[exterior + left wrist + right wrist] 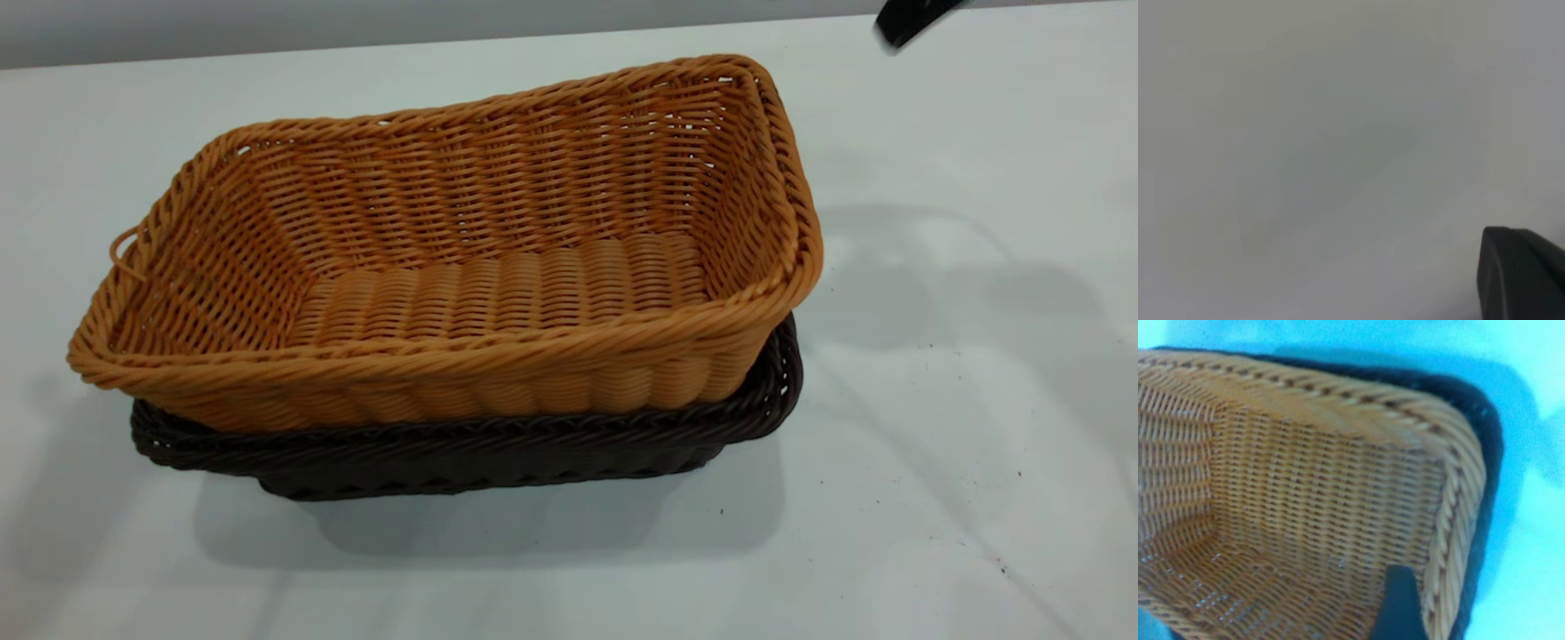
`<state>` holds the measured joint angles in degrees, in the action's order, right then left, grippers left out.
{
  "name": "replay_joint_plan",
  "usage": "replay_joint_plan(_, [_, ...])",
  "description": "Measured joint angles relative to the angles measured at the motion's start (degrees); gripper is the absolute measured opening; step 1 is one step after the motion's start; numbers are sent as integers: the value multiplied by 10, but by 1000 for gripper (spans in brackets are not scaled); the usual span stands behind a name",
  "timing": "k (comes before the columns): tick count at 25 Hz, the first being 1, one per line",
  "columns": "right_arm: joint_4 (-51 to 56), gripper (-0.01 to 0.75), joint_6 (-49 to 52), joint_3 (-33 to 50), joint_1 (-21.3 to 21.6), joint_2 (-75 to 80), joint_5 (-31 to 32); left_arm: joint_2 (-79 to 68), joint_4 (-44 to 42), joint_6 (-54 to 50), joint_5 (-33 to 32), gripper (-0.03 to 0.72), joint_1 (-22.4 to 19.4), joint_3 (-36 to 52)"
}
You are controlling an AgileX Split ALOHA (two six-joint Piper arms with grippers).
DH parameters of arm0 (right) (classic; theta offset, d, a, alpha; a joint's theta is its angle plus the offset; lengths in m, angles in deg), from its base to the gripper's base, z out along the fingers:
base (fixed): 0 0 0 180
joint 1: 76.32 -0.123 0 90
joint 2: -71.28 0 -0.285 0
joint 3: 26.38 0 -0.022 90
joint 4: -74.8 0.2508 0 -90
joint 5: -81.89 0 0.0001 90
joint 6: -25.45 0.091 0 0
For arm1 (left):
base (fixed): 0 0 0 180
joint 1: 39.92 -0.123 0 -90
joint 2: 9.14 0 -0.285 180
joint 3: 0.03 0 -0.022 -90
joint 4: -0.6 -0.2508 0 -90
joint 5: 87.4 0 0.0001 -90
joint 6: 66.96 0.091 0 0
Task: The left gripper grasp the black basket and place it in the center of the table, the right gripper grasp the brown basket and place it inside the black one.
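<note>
Two nested — brown basket [462, 267] in black basket [498, 453]

The plain white, smooth tabletop [933, 427] with tiny dark specks carries one thing directly: the very dark brown-black rectangular woven wicker basket [462, 458], standing near the middle. Its braided rim shows along the 6 o'clock side and around the 3 o'clock end. Soft shadows fall on the white surface toward 6 o'clock and 3 o'clock of it. Most specks lie toward 4 o'clock.
</note>
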<state>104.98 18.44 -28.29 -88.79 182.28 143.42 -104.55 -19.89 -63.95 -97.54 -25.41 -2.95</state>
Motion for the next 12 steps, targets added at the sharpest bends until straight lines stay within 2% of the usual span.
replay_joint_plan(2, [-29, 504, 16, -42, 0, 0, 31, 0, 0, 0, -40, -1, 0, -17])
replay_joint_plan(4, [-68, 437, 33, -84, -1, 0, 60, 1, 1, 0, -82, -1, 0, -37])
replay_joint_plan(6, [-97, 347, 45, -126, -1, -1, 84, 4, 2, 3, -128, -1, 0, -58])
replay_joint_plan(10, [-128, 102, 44, -195, -1, -29, 87, 33, 8, 18, -216, -1, 1, -74])
replay_joint_plan(12, [-128, 30, 42, -206, -1, -54, 87, 55, 8, 18, -253, -1, 1, -74])
